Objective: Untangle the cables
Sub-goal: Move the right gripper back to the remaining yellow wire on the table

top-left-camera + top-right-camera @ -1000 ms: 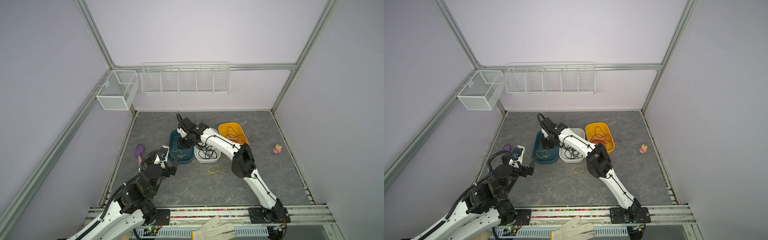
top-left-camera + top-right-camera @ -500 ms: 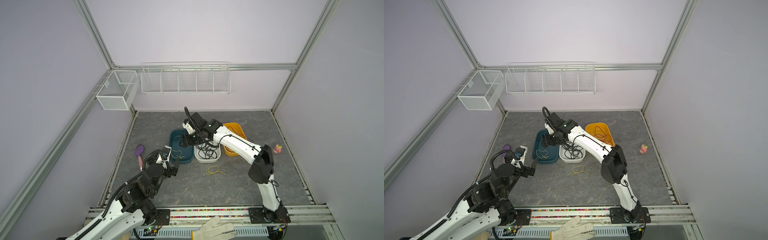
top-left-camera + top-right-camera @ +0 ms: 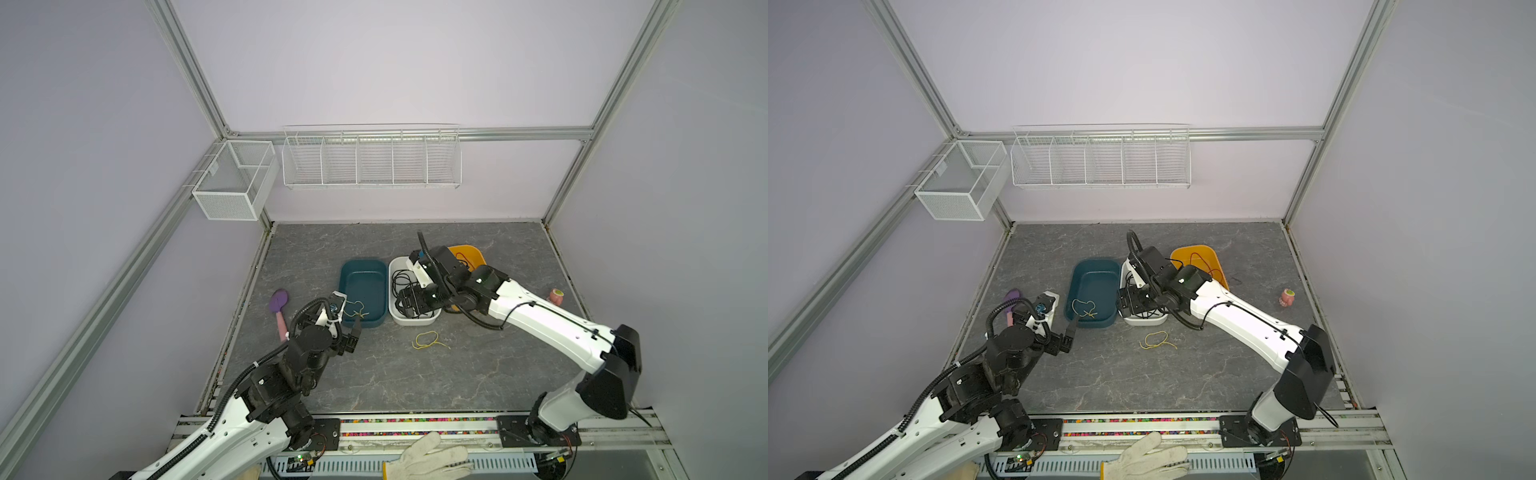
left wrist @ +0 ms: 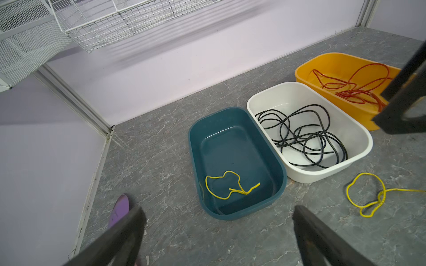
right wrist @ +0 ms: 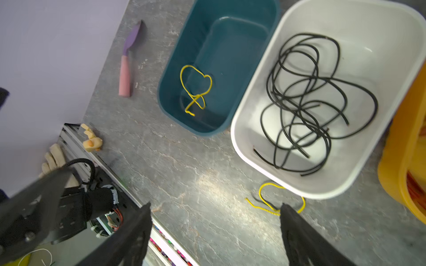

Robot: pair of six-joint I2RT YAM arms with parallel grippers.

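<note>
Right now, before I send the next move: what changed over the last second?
The right gripper opened, apparently releasing the yellow cable into the teal bin, then swung right and now hangs over the white bin. Unchanged: the left gripper, open by the teal bin's front; the second yellow cable on the table; black cables in the white bin; red cable in the orange bin.

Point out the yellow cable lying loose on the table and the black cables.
loose yellow cable (image 4: 381, 195): left wrist view, its twisted crossing.
black cables (image 4: 302, 138): left wrist view, tangle's middle.
</note>
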